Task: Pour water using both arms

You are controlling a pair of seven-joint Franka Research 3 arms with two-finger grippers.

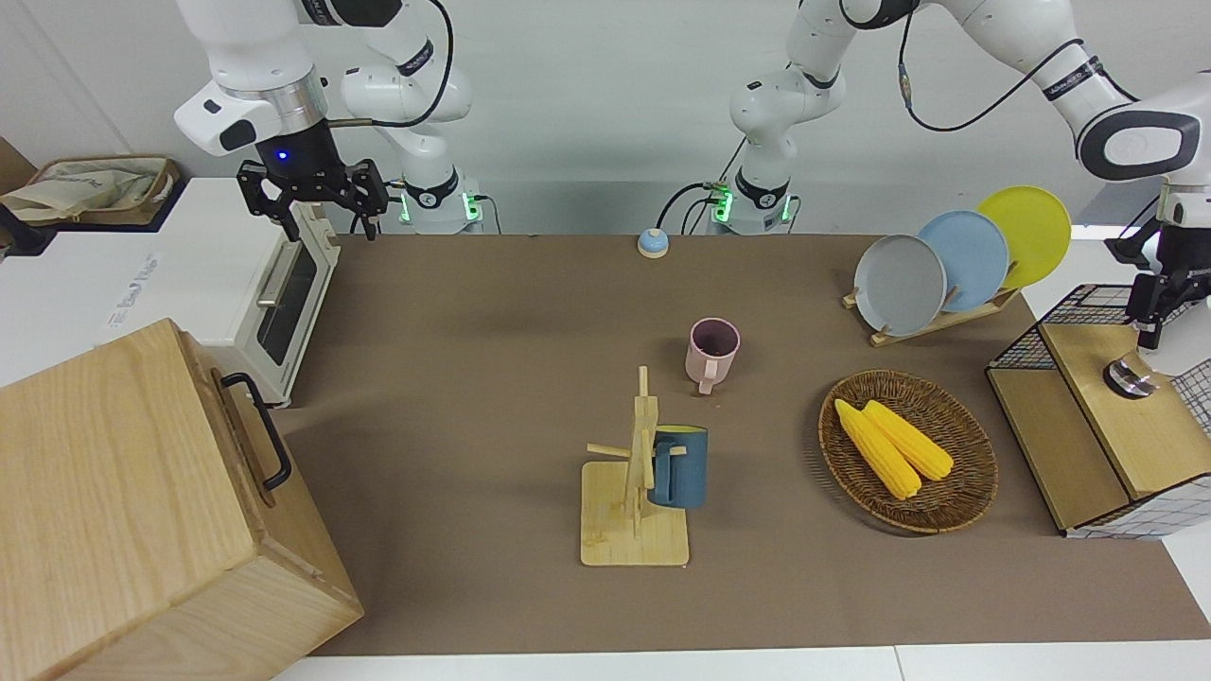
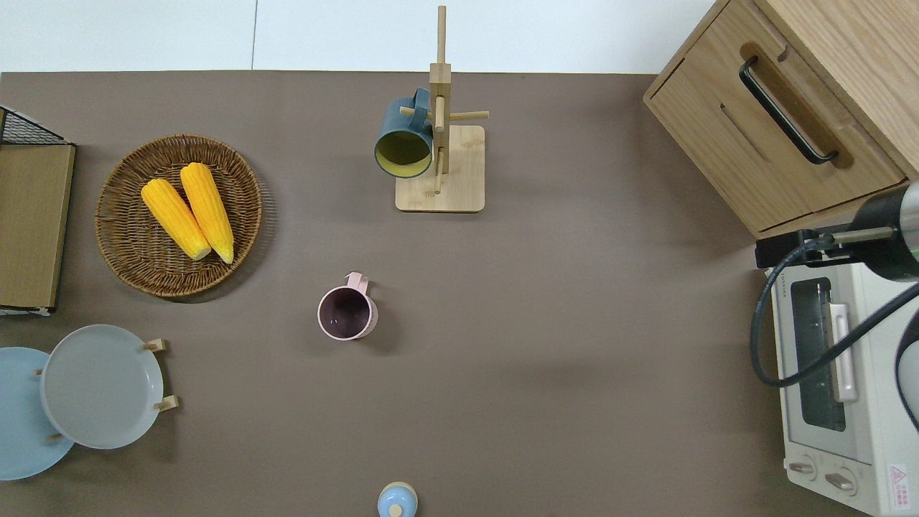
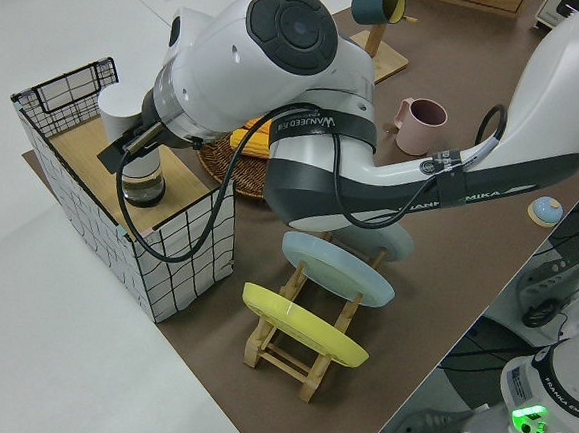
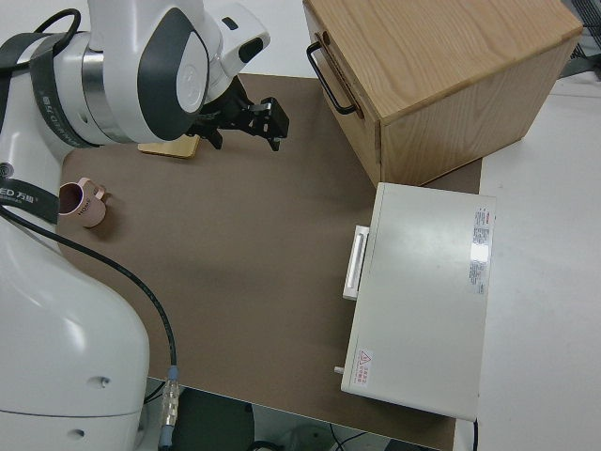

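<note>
My left gripper [image 1: 1156,317] hangs over the wood-topped wire basket [image 1: 1088,426] at the left arm's end of the table. It is beside the upper part of a tall white cylinder with a shiny base. In the left side view the gripper [image 3: 124,151] is in front of that cylinder [image 3: 117,111]. A pink mug [image 1: 712,350] stands upright mid-table, also seen in the overhead view [image 2: 347,313]. My right arm is parked, its gripper [image 1: 312,200] open and empty.
A blue mug [image 1: 678,466] hangs on a wooden rack [image 1: 634,530]. A wicker basket [image 1: 965,492] holds two corn cobs. Plates stand in a rack [image 1: 932,260]. A toaster oven [image 1: 274,293] and wooden cabinet [image 1: 132,501] are at the right arm's end. A small bell [image 1: 653,243] sits near the robots.
</note>
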